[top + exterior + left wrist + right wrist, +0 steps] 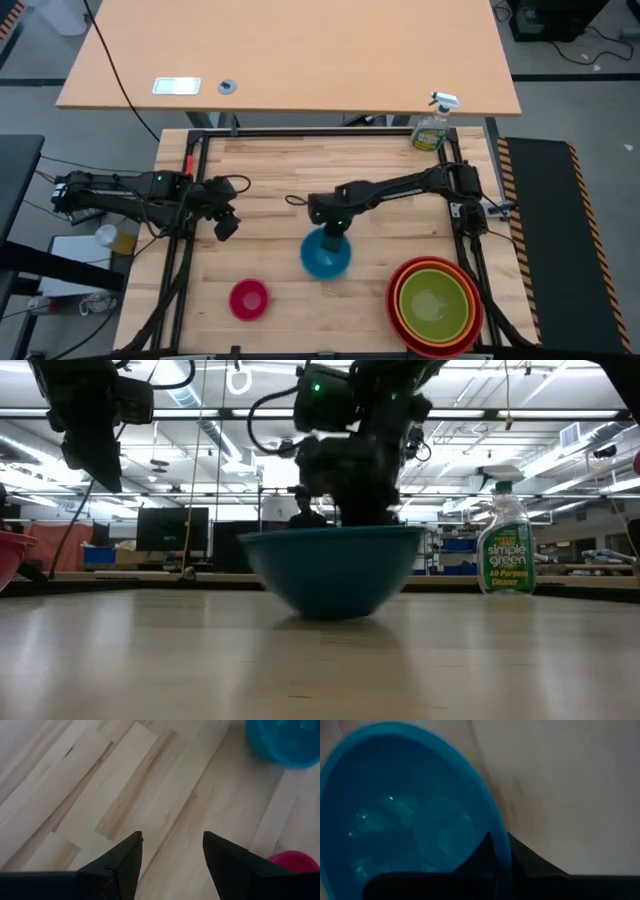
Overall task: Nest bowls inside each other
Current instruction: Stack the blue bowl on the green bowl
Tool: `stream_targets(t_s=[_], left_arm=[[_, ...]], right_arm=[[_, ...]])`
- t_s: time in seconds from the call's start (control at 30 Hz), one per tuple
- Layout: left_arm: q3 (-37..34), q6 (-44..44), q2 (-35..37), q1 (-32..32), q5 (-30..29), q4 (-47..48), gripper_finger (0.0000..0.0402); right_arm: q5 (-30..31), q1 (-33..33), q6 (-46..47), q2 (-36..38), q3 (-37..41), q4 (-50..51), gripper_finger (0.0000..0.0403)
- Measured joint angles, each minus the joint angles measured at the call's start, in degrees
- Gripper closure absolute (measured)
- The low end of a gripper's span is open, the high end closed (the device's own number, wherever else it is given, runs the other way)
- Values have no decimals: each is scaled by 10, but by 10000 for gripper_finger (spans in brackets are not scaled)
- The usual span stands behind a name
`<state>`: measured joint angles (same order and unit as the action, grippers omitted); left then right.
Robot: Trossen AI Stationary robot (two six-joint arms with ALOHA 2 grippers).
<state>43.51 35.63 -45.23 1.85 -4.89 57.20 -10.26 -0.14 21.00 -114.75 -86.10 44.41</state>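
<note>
The blue bowl [325, 257] [335, 570] stands on its base in the middle of the table, with my right gripper [335, 232] [499, 842] shut on its rim. The pink bowl [248, 298] [295, 861] sits upright near the front left. The red, orange and lime green bowls [435, 305] rest nested at the front right. My left gripper [225, 222] [172, 845] hangs open over bare wood at the table's left, touching nothing. My right gripper pinches the blue bowl's rim [504, 851] on its far side, one finger [480, 857] inside the bowl and one [532, 860] outside. The fingers come from above, pointing steeply down. The bowl stands upright with its base [330, 612] on the table.
A green spray bottle [432, 125] [505, 545] stands at the far right corner. A black frame [190, 160] runs along the table's edges. Bare wood lies between the blue bowl and the nested stack.
</note>
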Motion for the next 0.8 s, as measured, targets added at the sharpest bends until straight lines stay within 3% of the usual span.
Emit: stream_targets(t_s=[0.17,0.3,0.4,0.57,0.8], left_arm=[[0,-30,-1,0,0,-42,189],[0,-53,-2,-1,0,-115,189],[0,-57,-2,-1,12,-167,189],[1,-106,-26,-1,100,-193,189],[0,-138,-87,0,134,-191,189]], right_arm=[[-57,18,-109,94,-20,108,388],[-75,41,-125,175,-18,168,388],[-49,65,-104,239,-19,246,385],[-50,131,-42,322,21,340,373],[-59,250,126,404,125,317,373]])
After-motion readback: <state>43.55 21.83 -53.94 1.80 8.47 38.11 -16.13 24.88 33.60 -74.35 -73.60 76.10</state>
